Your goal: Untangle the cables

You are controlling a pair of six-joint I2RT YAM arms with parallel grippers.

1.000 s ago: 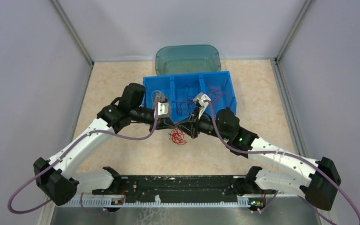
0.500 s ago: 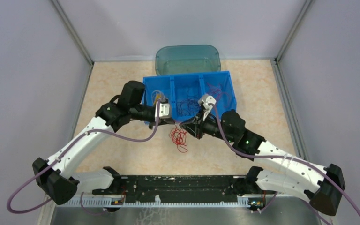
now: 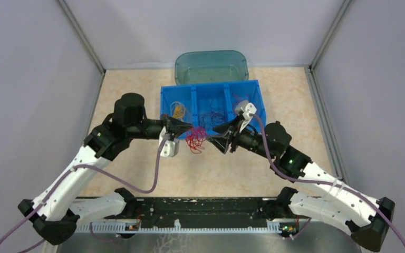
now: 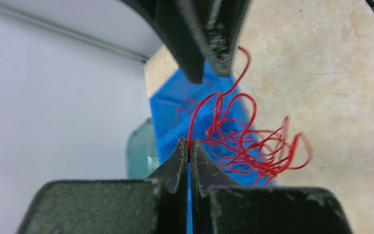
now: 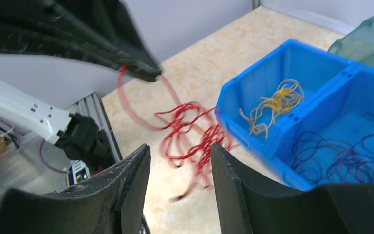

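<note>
Bins: one blue bin, divided into three compartments.

Tubs: one green tub, directly behind the bin.

Arms: two. The left arm and the right arm both stand in front of the bin.

Grippers: two, one per arm. The left gripper and the right gripper are both at the bin's front wall.

Cable bundles: three clearly countable.
- One yellow bundle in the bin's left compartment.
- One dark bundle in the middle compartment.
- One red bundle just in front of the bin.

A few red strands show in the right compartment; their number cannot be told.
</note>
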